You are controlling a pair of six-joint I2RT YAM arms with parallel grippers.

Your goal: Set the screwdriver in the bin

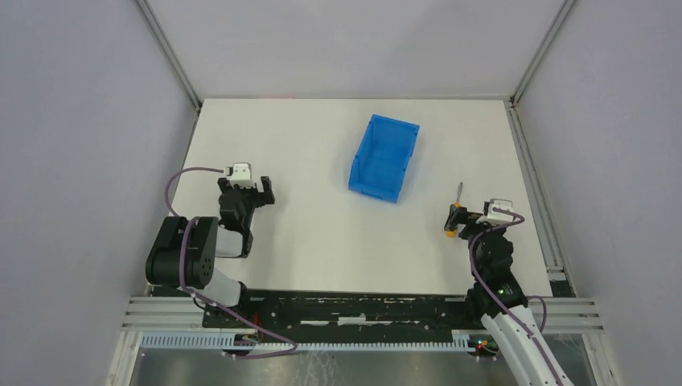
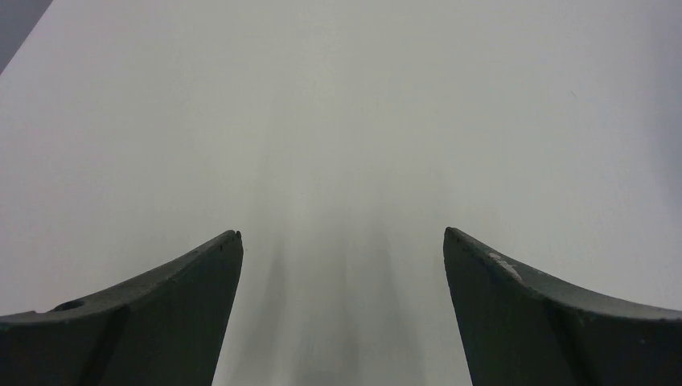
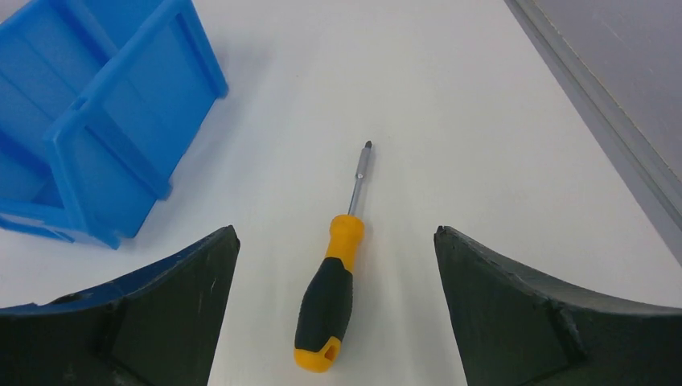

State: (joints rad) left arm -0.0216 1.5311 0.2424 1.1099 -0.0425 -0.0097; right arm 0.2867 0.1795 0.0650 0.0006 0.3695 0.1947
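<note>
Two robot arms show in the top view, standing at the near edge of a white table (image 1: 322,233). The left hand (image 1: 259,193) hangs over bare table, well apart from everything else. The right hand (image 1: 470,217) is above the small screwdriver with the orange-and-black handle and thin grey metal shaft (image 1: 454,211), which lies flat on the table. Ahead of this hand and to its left sits the bright blue rectangular plastic bin (image 1: 386,153), apart from the screwdriver, with its lower cut-away side turned toward the arms.

From the left wrist, the left hand (image 2: 342,241) is wide open and holds nothing. Its dark fingers (image 2: 161,314) stand far from each other, and between them only the white table (image 2: 346,104) is seen.

From the right wrist, the right hand (image 3: 338,229) is also wide open and grips nothing. The screwdriver (image 3: 331,289) lies between its two fingers (image 3: 523,314), about in the middle, touching neither of them. The handle end is nearest to the wrist, and the shaft points away from the hand, leaning a little to the right. How high the hand is above the screwdriver I cannot tell. The blue bin (image 3: 112,121) is ahead and to the left of the left finger, near but not touching the screwdriver. A grey frame rail (image 3: 611,121) runs along the table (image 3: 450,121) edge, far to the right of the hand.
</note>
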